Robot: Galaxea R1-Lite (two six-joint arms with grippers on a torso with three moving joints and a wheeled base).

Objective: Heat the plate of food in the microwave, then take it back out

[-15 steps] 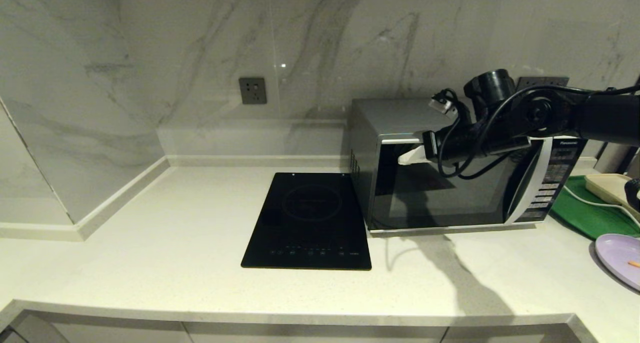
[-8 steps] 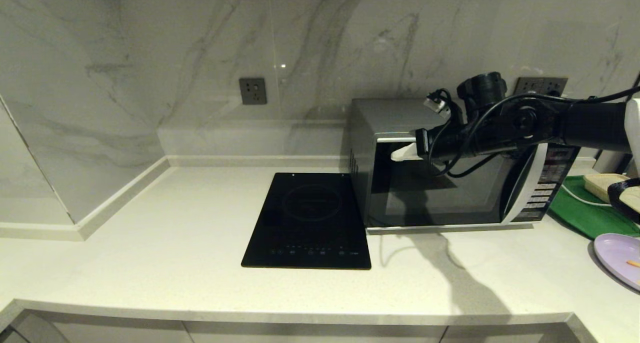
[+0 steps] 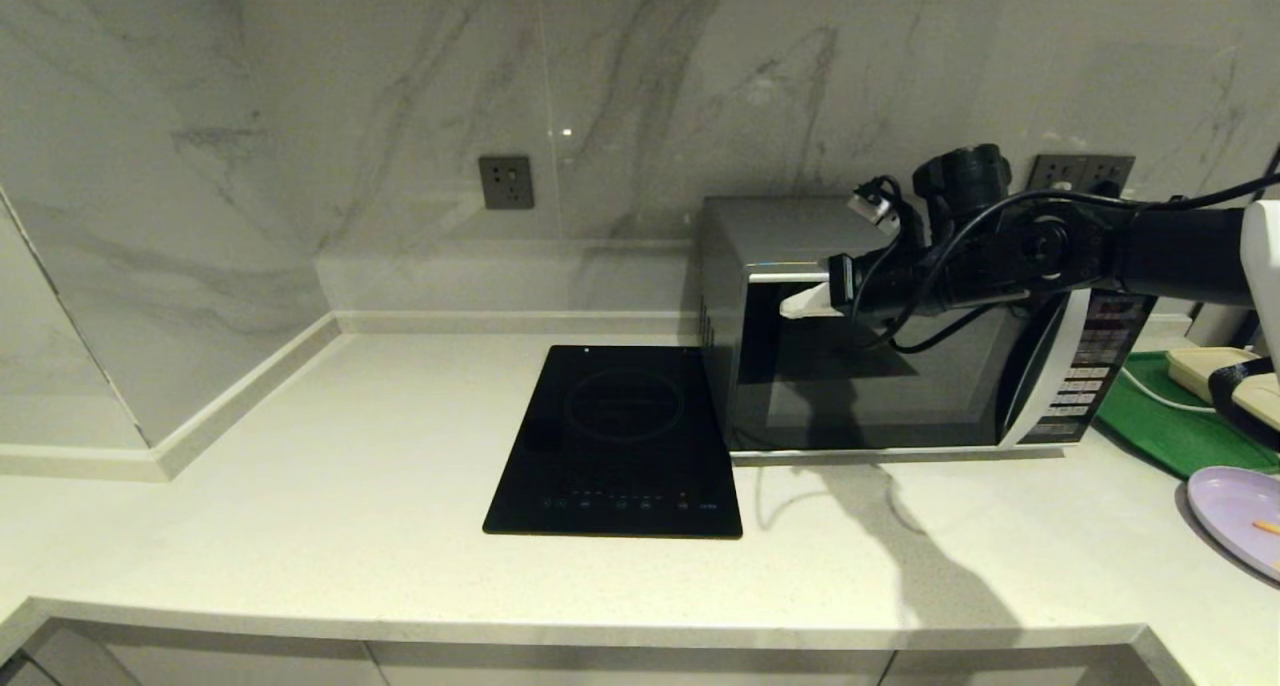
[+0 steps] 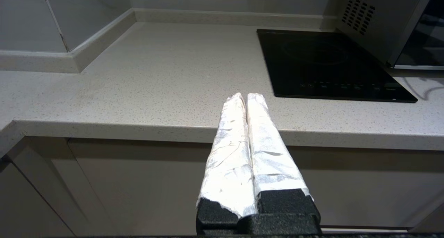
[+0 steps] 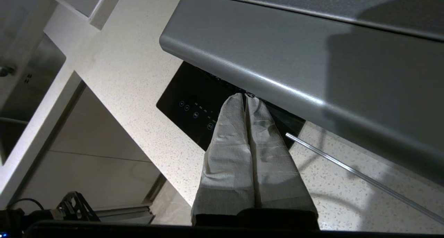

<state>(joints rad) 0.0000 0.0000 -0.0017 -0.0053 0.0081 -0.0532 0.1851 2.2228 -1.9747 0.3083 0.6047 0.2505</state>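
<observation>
Head view: the right hand (image 3: 790,306) is shut tight and holds nothing, its tip at the top left corner of the microwave (image 3: 900,366) door. The plate of food (image 3: 1240,516) sits on the worktop (image 3: 350,446), far right. The left hand (image 4: 244,99) is shut, empty, by the worktop's front edge.

The microwave (image 3: 880,366) at three o'clock is silver with a dark glass door and a black button panel, and the flat cooktop (image 3: 618,441) at the centre is glossy black. The bench (image 3: 300,486) is pale speckled cream under a white wall (image 3: 400,96) veined with grey. At four o'clock sit a lavender plate (image 3: 1235,516) with an orange stick and a green tray (image 3: 1160,426); both end effectors wear white wrapping on black bodies.
</observation>
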